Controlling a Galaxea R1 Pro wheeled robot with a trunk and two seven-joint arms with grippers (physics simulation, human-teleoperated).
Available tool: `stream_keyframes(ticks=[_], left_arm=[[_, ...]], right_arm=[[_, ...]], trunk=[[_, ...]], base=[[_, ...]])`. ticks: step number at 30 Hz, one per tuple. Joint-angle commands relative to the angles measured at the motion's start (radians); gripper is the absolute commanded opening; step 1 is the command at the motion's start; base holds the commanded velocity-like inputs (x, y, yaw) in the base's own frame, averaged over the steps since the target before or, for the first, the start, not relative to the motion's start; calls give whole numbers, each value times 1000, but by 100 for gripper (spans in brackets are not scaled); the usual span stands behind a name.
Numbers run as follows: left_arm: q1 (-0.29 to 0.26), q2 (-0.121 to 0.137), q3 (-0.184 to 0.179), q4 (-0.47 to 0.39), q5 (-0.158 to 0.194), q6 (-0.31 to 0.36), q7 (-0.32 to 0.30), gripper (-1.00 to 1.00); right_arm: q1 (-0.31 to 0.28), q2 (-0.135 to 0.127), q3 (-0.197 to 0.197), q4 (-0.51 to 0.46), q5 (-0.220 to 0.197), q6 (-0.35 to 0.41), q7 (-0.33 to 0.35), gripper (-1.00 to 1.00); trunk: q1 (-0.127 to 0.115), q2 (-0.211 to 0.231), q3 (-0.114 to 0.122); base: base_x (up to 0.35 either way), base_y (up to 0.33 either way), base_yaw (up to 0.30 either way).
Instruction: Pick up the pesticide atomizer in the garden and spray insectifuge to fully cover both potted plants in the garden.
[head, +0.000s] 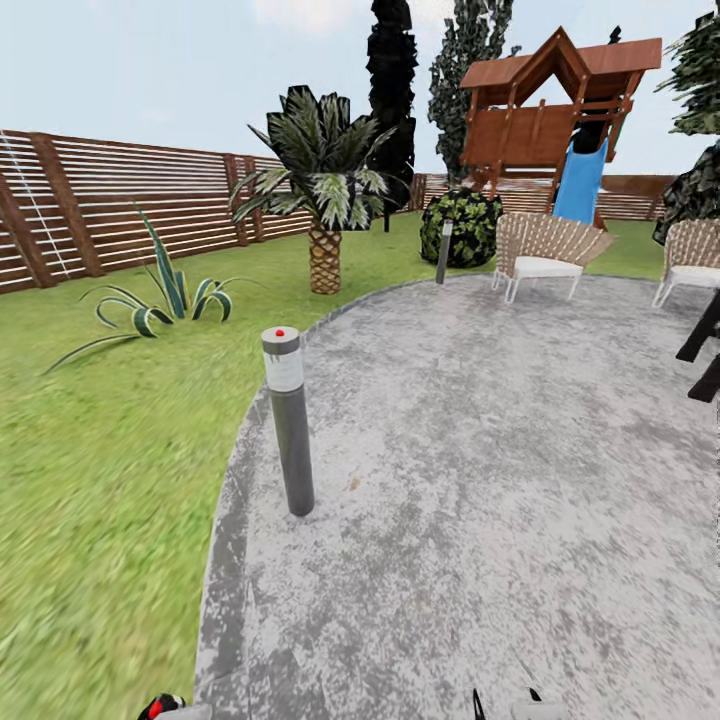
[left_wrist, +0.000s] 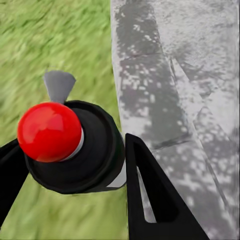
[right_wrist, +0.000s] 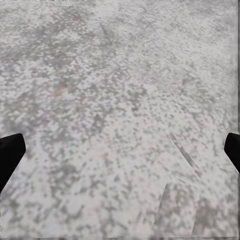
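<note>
The pesticide atomizer (left_wrist: 97, 150), a dark bottle with a round red top and a white band, sits between the black fingers of my left gripper (left_wrist: 70, 162), which is shut on it. Its red top also peeks in at the bottom edge of the head view (head: 162, 707). Below it runs the border between lawn and stone patio. My right gripper (right_wrist: 120, 150) hangs open over bare patio stone, its fingertips wide apart and nothing between them. Both potted plants are out of view.
A grey bollard lamp (head: 288, 430) stands at the edge of the patio (head: 480, 450), with another (head: 444, 250) farther back. On the lawn (head: 100, 450) grow an agave (head: 165, 300) and a palm (head: 325, 200). Wicker chairs (head: 545, 255), a slide playset (head: 560, 110) and the fence (head: 130, 200) lie beyond.
</note>
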Motion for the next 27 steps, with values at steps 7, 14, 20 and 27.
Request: stream_keyframes(ticks=[7, 14, 20, 27], left_arm=[[0, -1, -2, 1, -2, -2, 5, -100], [0, -1, -2, 2, -3, -1, 4, -100], [0, -1, -2, 2, -3, 0, 4, -100], [0, -1, -2, 3, -3, 0, 4, -100]], right_arm=[[-1, 2, 9, 31, 0, -1, -8, 100], [-1, 2, 9, 33, 0, -1, -8, 100], [-1, 3, 9, 33, 0, -1, -8, 100], [-1, 3, 9, 32, -2, -1, -10, 100]], trunk=[[-3, 1, 37], [-6, 3, 75], [-16, 18, 105], [-43, 67, 133]], base=[[0, 0, -161], [0, 0, -162], [0, 0, -171], [0, 0, -125]])
